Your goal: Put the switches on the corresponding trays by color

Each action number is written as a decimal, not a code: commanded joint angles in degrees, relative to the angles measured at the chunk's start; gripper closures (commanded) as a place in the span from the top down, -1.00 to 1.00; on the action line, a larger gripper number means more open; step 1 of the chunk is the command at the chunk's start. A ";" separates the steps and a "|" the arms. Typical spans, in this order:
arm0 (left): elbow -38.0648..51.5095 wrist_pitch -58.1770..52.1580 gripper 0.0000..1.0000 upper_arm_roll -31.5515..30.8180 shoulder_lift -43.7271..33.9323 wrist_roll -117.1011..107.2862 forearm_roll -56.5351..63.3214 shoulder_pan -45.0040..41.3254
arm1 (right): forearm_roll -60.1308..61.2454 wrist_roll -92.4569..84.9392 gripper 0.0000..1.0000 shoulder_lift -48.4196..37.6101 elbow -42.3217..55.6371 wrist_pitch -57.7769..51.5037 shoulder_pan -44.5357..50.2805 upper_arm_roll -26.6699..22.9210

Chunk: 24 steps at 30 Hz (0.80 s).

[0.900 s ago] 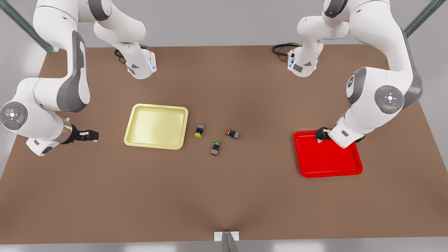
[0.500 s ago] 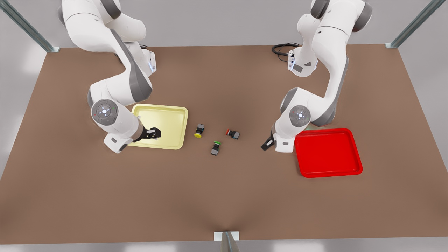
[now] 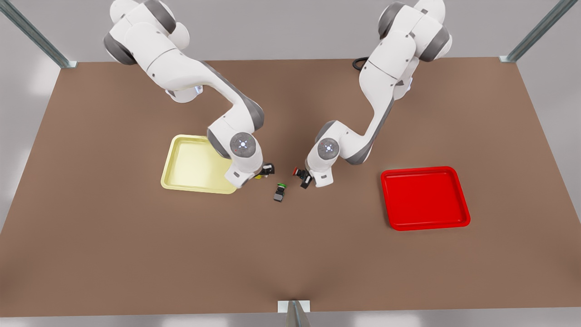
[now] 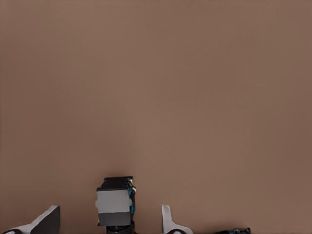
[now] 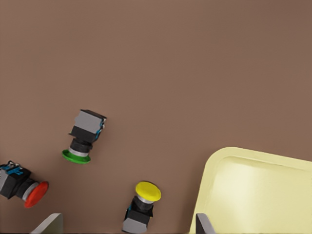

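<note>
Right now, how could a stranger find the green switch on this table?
On the brown table, between the yellow tray and the red tray, lie three small switches. The right gripper is over the yellow-capped one, the left gripper over the red-capped one. The third, nearest the front view's bottom edge, lies free and alone has a green cap.

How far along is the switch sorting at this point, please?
Nothing is placed yet: the yellow tray and red tray hold no switches. In hand: the right gripper, open, straddles the yellow switch, and the left gripper, open, straddles the red switch, both on the table. Left: grasping, carrying and placing both.
</note>
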 commanded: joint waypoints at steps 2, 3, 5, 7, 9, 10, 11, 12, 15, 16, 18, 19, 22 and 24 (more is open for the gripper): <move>-0.35 0.44 1.00 0.27 0.41 -1.04 0.09 -0.62 | -0.13 0.14 1.00 0.54 -0.71 0.07 0.10 0.01; -0.44 1.05 1.00 0.35 0.85 -1.74 0.09 -0.97 | -0.13 0.84 1.00 0.80 -1.42 0.16 0.01 0.01; -0.35 1.58 1.00 0.35 1.55 -1.74 0.36 -1.76 | -0.13 1.10 1.00 1.95 -2.12 1.04 -0.17 0.01; -0.26 2.55 1.00 0.35 2.25 -1.74 0.44 -1.85 | -0.21 3.56 1.00 2.39 -5.29 5.43 -0.43 0.01; -0.26 3.25 1.00 0.35 2.87 -1.74 0.71 -2.11 | -0.21 3.83 1.00 2.48 -6.25 5.52 -0.43 0.01; -0.18 3.25 1.00 0.35 3.22 -1.74 0.71 -2.11 | -0.21 5.14 1.00 2.74 -6.61 5.52 -0.34 0.01; -0.18 3.86 1.00 0.35 3.48 -1.65 0.71 -2.38 | -0.21 5.32 1.00 2.74 -6.69 5.52 -0.34 0.01; -0.18 3.96 1.00 0.35 3.66 -1.65 0.71 -2.47 | -0.21 5.50 1.00 3.00 -7.13 5.61 -0.34 0.01; -0.18 4.04 0.57 0.35 4.01 -1.04 0.80 -2.47 | -0.13 10.15 1.00 3.18 -8.71 6.48 -1.05 0.01; -0.18 4.04 0.31 0.35 4.01 -0.95 0.80 -2.47 | -0.13 14.28 1.00 3.09 -10.91 9.91 -1.13 0.01; -0.18 3.96 0.10 0.35 4.01 -0.95 0.80 -2.47 | -0.21 19.47 1.00 3.00 -13.55 14.40 -1.14 0.18; -0.18 3.96 0.02 0.35 4.01 -0.95 0.80 -2.47 | -0.21 19.65 1.00 3.26 -14.78 16.06 -0.96 0.18; -0.18 3.96 0.02 0.44 4.01 -0.86 0.80 -2.47 | -1.18 20.44 1.00 3.53 -17.50 18.62 -1.40 0.80; -0.18 3.96 0.02 0.36 4.01 -0.95 0.80 -2.47 | -1.18 21.23 1.00 3.18 -17.68 18.09 -1.57 1.68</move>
